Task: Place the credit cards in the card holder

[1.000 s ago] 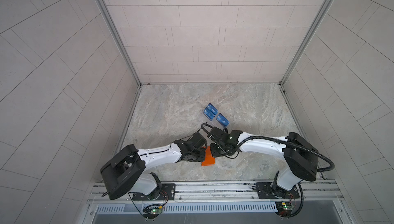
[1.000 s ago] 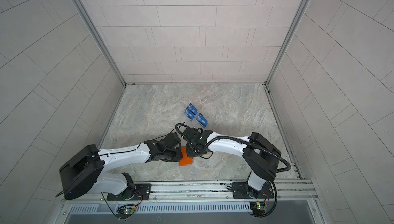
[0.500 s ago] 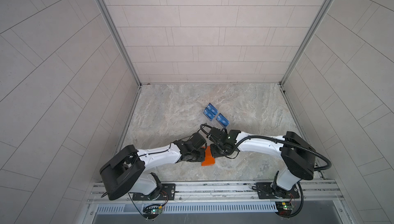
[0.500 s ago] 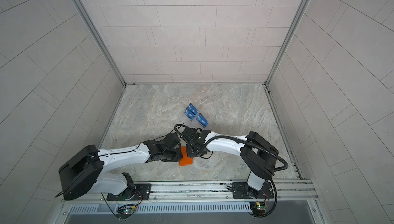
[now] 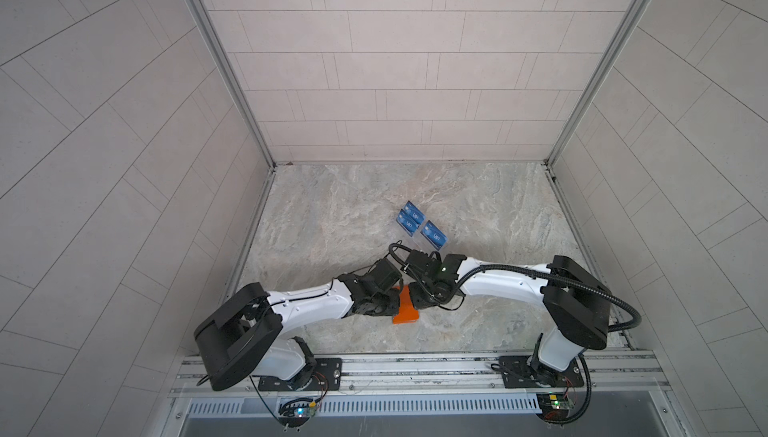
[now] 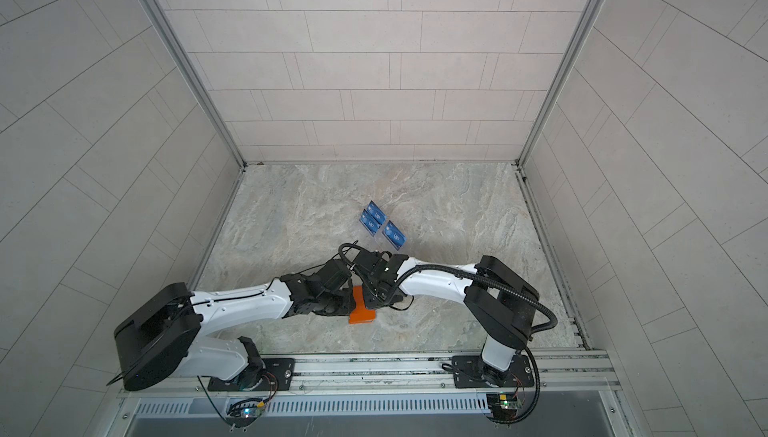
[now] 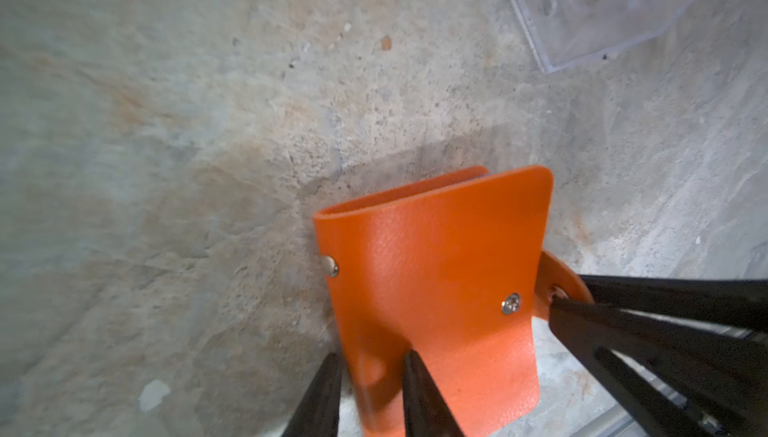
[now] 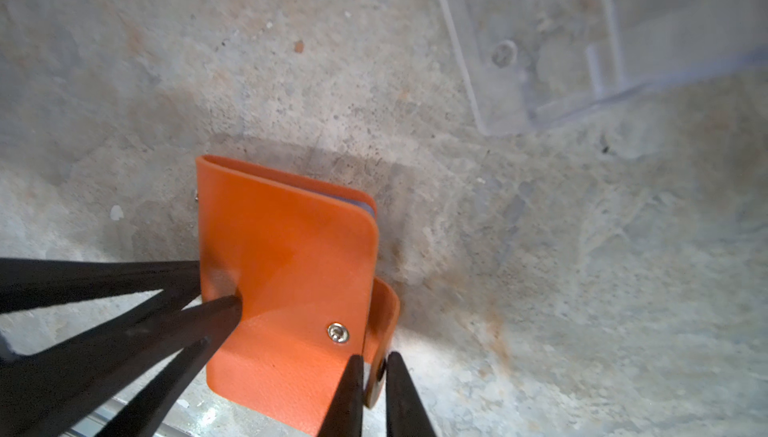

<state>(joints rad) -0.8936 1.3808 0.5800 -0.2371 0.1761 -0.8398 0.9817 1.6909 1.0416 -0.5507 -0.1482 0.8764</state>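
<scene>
The orange card holder [image 5: 405,315] [image 6: 362,315] sits low between both wrists near the table's front middle. In the left wrist view my left gripper [image 7: 372,376] is shut on the card holder [image 7: 436,268] at its spine edge, one finger on each side of the cover. In the right wrist view my right gripper [image 8: 376,372] is shut on the snap-button tab [image 8: 384,310] that curls off the card holder [image 8: 286,256]. The covers lie nearly closed. Blue credit cards [image 5: 411,218] [image 6: 394,234] stand in a clear rack behind the grippers.
The clear acrylic rack [image 7: 602,11] [image 8: 540,40] stands just beyond the card holder, close to both wrists. The marble tabletop [image 5: 332,227] is walled by tiled panels on three sides, with the arm rail [image 5: 415,366] along the front.
The right wrist has edged slightly left toward the card holder and its jaws have closed in on the tab. The left arm and the holder stay about where they were.
</scene>
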